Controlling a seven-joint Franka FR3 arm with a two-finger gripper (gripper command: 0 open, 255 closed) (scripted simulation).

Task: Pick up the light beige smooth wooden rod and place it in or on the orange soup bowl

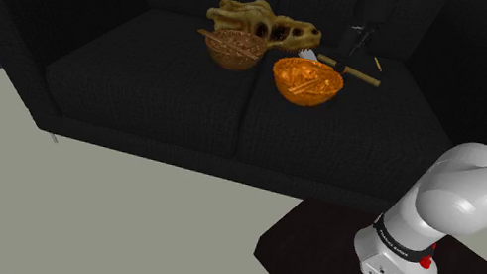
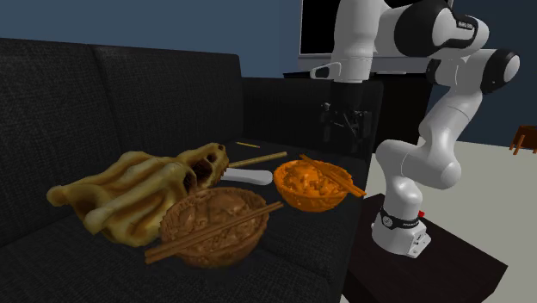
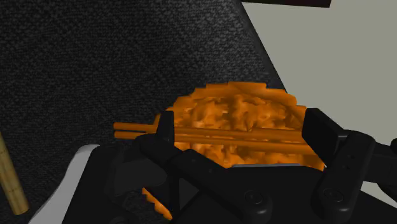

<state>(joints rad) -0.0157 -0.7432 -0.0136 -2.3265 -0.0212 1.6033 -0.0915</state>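
Nearest in the shoulder view, the dark stand (image 1: pixel 308 257) sits on a pale floor (image 1: pixel 69 214) and carries the base of the white arm (image 1: pixel 416 239). Beyond the floor stands a black sofa (image 1: pixel 138 94), and everything else lies on its seat.

The orange bowl (image 1: pixel 304 92) rests on the right cushion in the shoulder view. It is full of orange food, and a pair of orange chopsticks (image 3: pixel 210 135) lies across its rim. Just to its left in that view is a brown bowl (image 1: pixel 232 54) with its own chopsticks (image 2: pixel 215 231) laid across the top.

The light beige rod (image 1: pixel 361 76) lies flat on the seat just beside the orange bowl, on the bowl's right in the shoulder view. It does not touch the bowl. A white object (image 2: pixel 254 177) lies on the cushion between the rod and the bowl, and a shorter yellow stick (image 2: pixel 248 145) lies a little farther back.

The jaws hang above the seat near the rod and the orange bowl. They are open and hold nothing: in the wrist view the black fingers (image 3: pixel 318 130) stand well apart, with the orange bowl below them.

Farthest back, against the backrest, a tan animal skull (image 1: pixel 255 20) rests behind the brown bowl.
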